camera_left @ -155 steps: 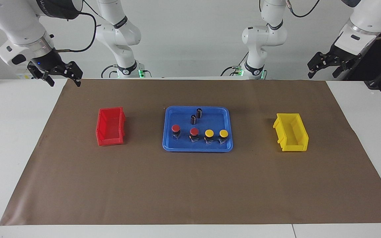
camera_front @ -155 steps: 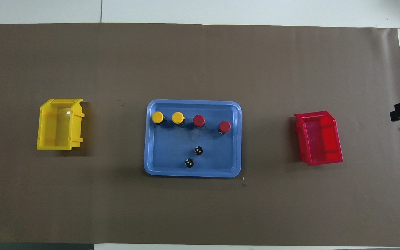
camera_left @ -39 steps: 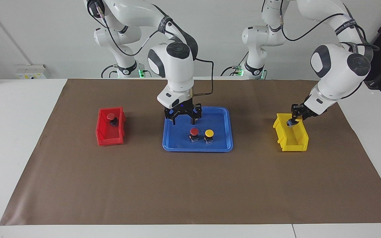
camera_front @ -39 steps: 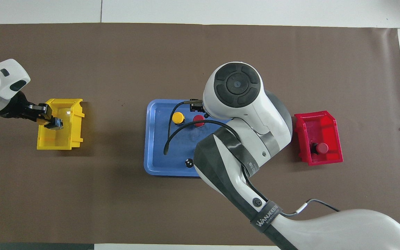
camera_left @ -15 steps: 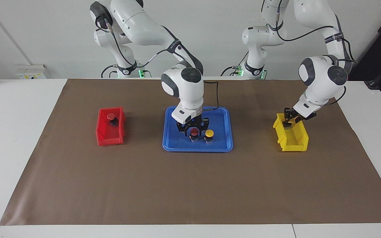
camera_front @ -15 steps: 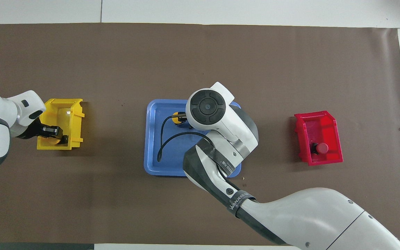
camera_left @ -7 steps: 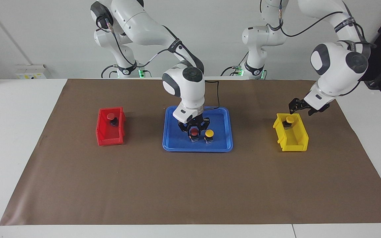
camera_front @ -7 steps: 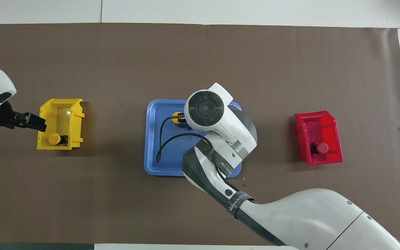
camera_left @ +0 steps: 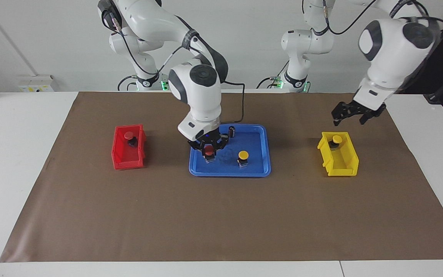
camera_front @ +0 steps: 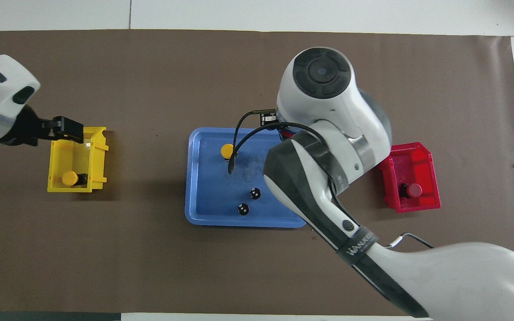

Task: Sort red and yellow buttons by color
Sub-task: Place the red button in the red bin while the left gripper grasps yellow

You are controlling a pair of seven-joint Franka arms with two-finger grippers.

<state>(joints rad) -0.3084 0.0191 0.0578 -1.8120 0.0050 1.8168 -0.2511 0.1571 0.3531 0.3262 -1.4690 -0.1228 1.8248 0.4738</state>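
My right tool (camera_left: 209, 146) grips a red button (camera_left: 209, 151) for the red bin (camera_left: 128, 161); my left tool (camera_left: 353, 114) hangs open, empty, above the yellow bin (camera_left: 341, 163).

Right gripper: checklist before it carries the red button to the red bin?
1. Grip: ok. The right gripper is shut on the held red button, over the blue tray.
2. Button lifted above the tray rim: ok.
3. Room in the red bin: ok. Only the binned red button lies in it, at the end nearer the robots.
4. Tray yellow button: ok. It stands upright, apart from the right gripper.
5. Left gripper: ok. It is open and raised by the yellow bin, at the left arm's end of the table.
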